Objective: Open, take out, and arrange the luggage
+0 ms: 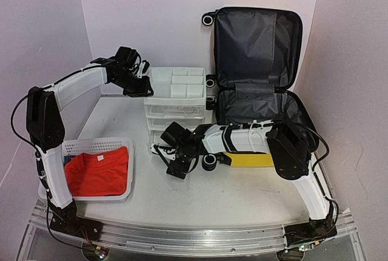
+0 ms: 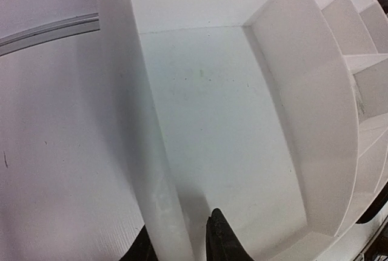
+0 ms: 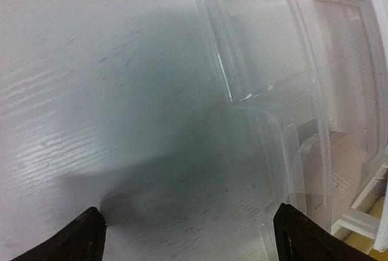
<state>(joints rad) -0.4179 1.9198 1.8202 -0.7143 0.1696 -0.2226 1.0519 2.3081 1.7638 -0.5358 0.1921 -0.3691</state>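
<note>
The luggage lies open at the back right. Its lid stands against the wall, its dark grey lining shows, and a strip of yellow shell shows at its near side. Nothing can be made out inside it. My right gripper is open and empty, low over the table in front of the white drawer unit. In the right wrist view a clear drawer front lies just right of its fingers. My left gripper straddles the unit's top-tray left wall, one finger on each side, closing on it.
A white mesh basket holding a red shirt sits at the front left beside the left arm. The drawer unit stands mid-table, touching the luggage's wheels. The right arm lies across the luggage's near edge.
</note>
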